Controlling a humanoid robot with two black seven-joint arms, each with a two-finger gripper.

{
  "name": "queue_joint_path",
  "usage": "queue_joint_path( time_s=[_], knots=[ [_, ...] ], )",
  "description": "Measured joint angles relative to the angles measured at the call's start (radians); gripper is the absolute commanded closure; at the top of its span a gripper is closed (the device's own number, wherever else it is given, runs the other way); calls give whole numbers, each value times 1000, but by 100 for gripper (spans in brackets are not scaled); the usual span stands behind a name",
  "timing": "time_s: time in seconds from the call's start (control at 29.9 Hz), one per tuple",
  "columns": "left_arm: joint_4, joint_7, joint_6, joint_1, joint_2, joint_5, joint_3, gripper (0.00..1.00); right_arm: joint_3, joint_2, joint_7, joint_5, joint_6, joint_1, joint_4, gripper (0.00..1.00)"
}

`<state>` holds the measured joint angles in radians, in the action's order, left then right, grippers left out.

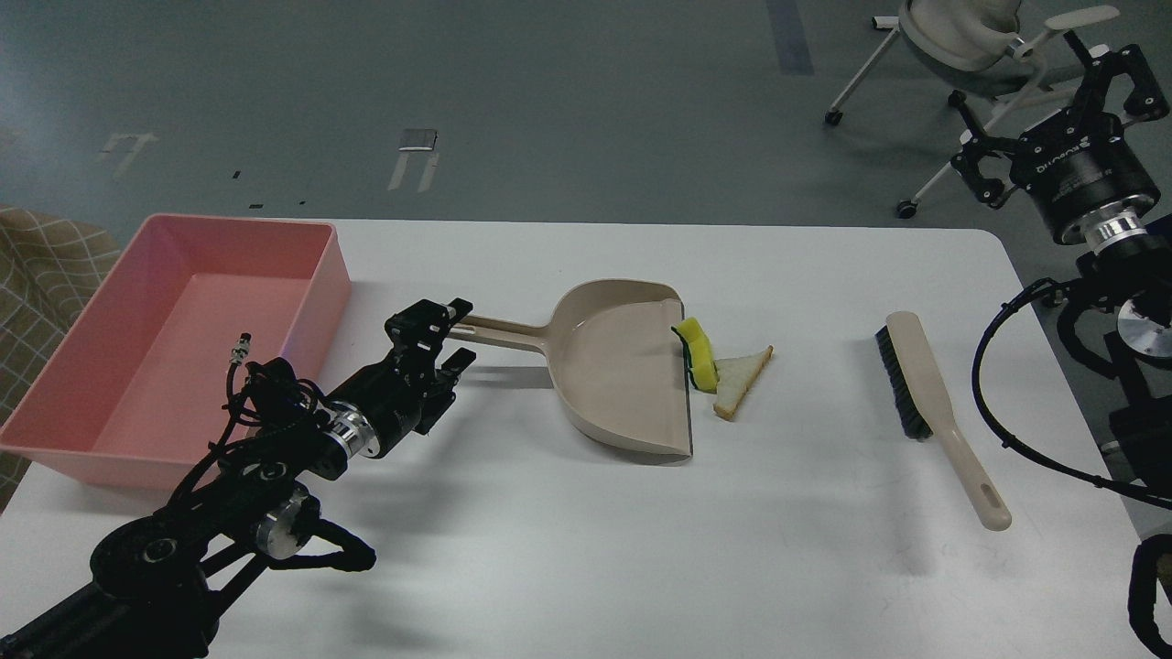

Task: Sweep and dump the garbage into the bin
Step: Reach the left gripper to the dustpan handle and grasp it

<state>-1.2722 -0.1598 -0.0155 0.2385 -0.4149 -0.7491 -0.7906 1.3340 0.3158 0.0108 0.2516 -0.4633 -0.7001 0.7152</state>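
Two pieces of garbage lie at the mouth of the beige dustpan (pixel 613 366), near the middle of the white table (pixel 641 549). One is a yellow sponge (pixel 700 352) with a dark green scouring layer, standing on edge and touching the pan's front lip, partly inside it. At about four o'clock from the sponge, touching it, lies a triangular white bread slice (pixel 740 377) with a brown crust, flat on the table just outside the pan.

At nine o'clock from the dustpan sits the pink bin (pixel 302 302), a shallow rectangular tub at the table's left edge, with nothing visible inside it. The pan's long handle points toward it.

At the handle's end is the left gripper (pixel 450 340), its arm coming in from seven o'clock. Its fingers sit above and below the handle tip, open around it and not gripping it.

At three o'clock from the garbage, well apart, a hand brush (pixel 925 403) with black bristles and a beige handle lies flat, untouched, its handle pointing to five o'clock.

At one o'clock, off the table edge, the right gripper (pixel 1053 105) hangs over the floor with its fingers spread wide and nothing between them. Behind it stands a white office chair (pixel 961 37).
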Motion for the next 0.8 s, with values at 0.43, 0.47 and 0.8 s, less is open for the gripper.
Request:
queue_joint_path(
  time_s=[0.43, 0.47, 0.8],
  knots=[
    [76, 0, 1, 52, 45, 0, 27, 28, 1, -1, 0, 0, 0, 5, 3, 0],
    [80, 0, 0, 59, 50, 1, 28, 28, 1, -3, 0, 0, 0, 5, 3, 0],
    [156, -1, 0, 108, 96, 1, 37, 28, 1, -5, 0, 0, 2, 5, 1, 0]
  ],
)
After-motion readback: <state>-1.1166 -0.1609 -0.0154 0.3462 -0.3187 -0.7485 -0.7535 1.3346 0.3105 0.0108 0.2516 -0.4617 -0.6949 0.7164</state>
